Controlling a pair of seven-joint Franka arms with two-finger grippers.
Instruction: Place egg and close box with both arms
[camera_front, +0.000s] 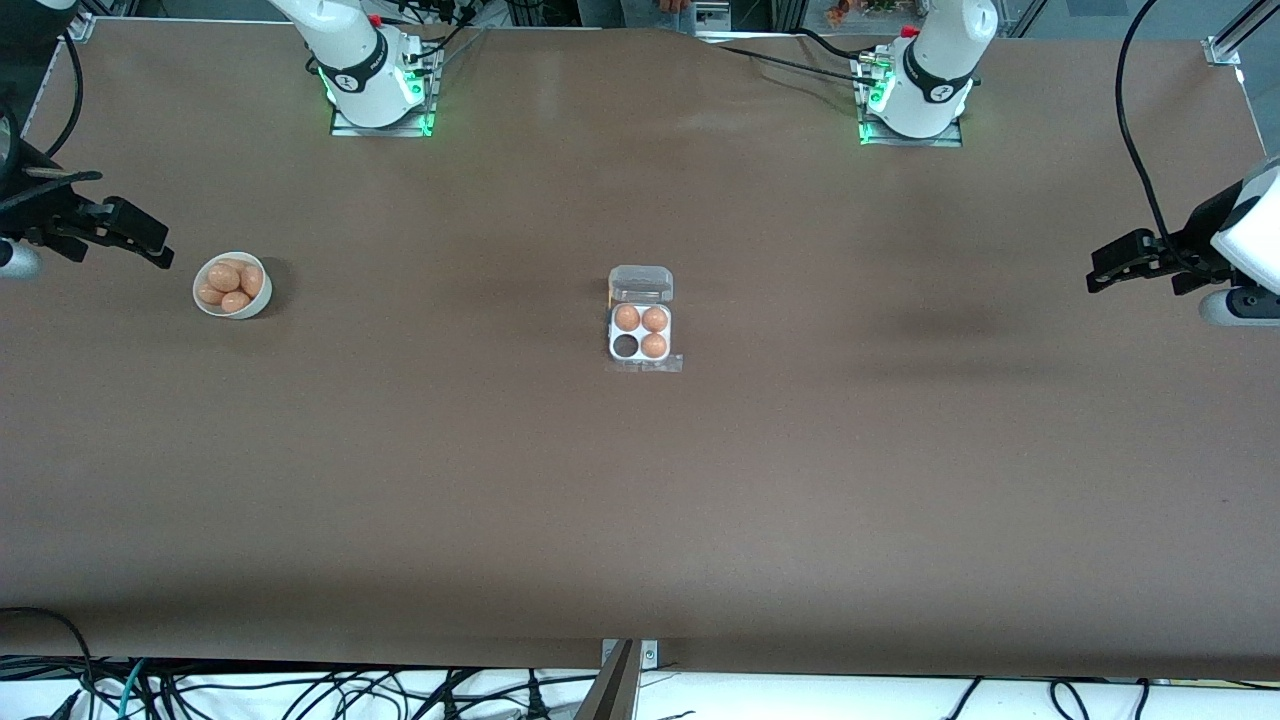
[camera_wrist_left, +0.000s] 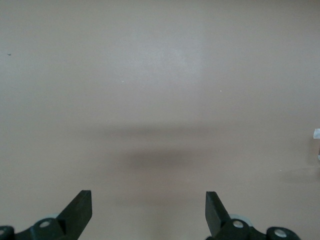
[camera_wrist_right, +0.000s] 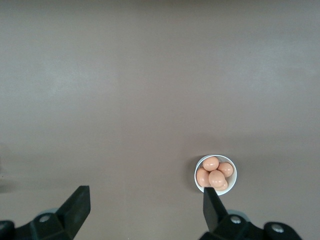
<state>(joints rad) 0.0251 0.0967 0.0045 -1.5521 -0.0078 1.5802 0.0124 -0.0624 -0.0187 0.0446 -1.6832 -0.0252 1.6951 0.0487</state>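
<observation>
My right hand (camera_wrist_right: 142, 207) hangs open over the tabletop (camera_front: 640, 500) just beside the bowl (camera_front: 232, 285) of eggs, so it goes first. Box (camera_front: 640, 330), lid up, one cell empty, sits mid-tabletop, well apart from bowl. Left hand (camera_wrist_left: 149, 210) open, waits at its own end.

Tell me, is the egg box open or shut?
Open. The box has its clear lid flipped back, showing three eggs and one empty cell.

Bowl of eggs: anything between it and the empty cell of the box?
Nothing visible. Bare table lies between the bowl and the box. The lid is open, and the empty cell sits nearer the front camera, toward the right arm's end.
</observation>
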